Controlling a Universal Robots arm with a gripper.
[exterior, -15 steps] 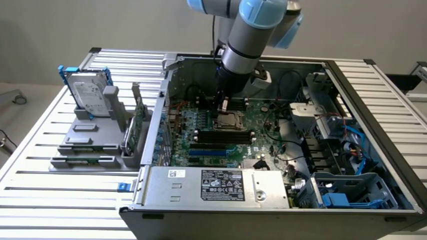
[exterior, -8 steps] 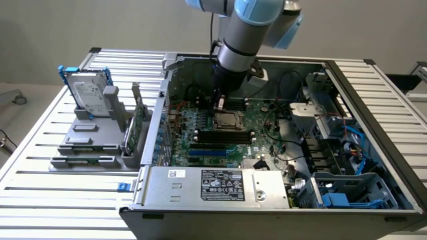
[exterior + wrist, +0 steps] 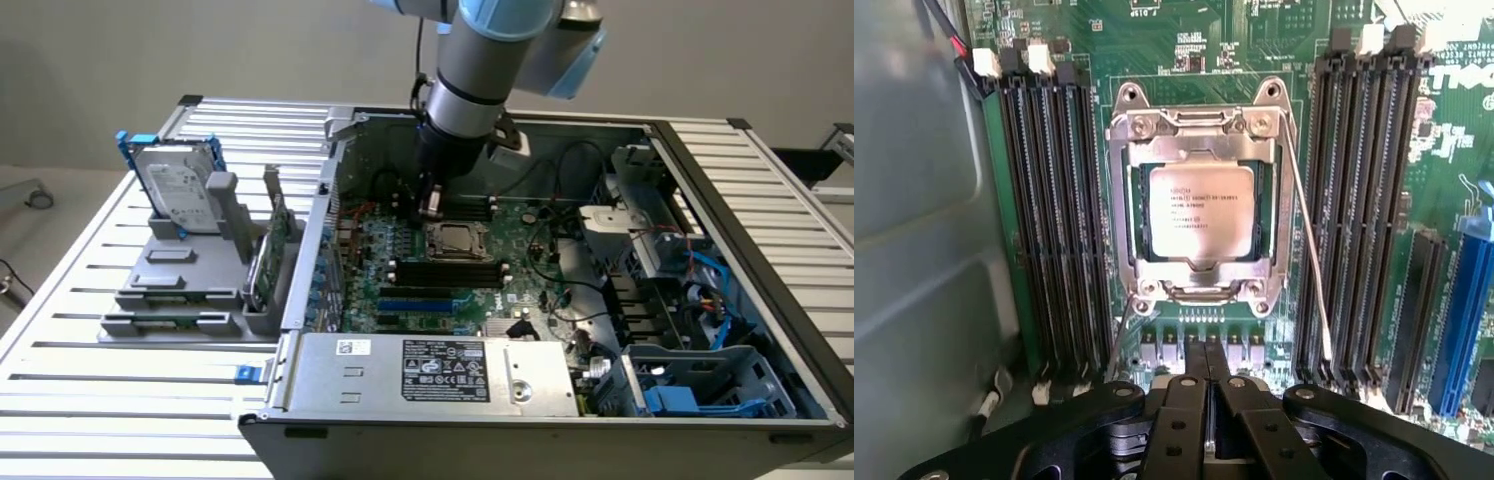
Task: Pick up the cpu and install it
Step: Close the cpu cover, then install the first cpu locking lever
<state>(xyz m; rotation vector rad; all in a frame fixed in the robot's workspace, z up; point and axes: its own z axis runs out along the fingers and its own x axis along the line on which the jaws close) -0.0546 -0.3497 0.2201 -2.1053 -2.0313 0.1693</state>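
Silvery cpu (image 3: 1201,210) flat in the socket in the middle of the green motherboard (image 3: 1204,40), small dark writing on top. Held under a shiny metal frame (image 3: 1199,125) with screws at the corners, a thin wire lever (image 3: 1309,240) down along one side. Long black memory slots (image 3: 1049,210) in rows on both sides of the socket, close to the frame but not touching it. Blue slot (image 3: 1464,310) further out, past one set of rows.

Black pincer (image 3: 1206,355) clenched tight, fingers (image 3: 1179,430) pressed together, nothing gripped between them. Hanging over the board just beside the socket edge, tips near a row of small parts. Cannot tell if touching the board.

From the exterior view: same pincer (image 3: 434,205) under the grey and pale blue arm (image 3: 487,50), inside the open computer case (image 3: 747,200), close to the cpu (image 3: 454,238). Silver power box (image 3: 427,370) at the near end of the case. On the exterior view's left, a hard drive (image 3: 180,185) in a blue bracket, upright in a grey holder (image 3: 174,280) on the slatted metal table (image 3: 80,400), outside the case.
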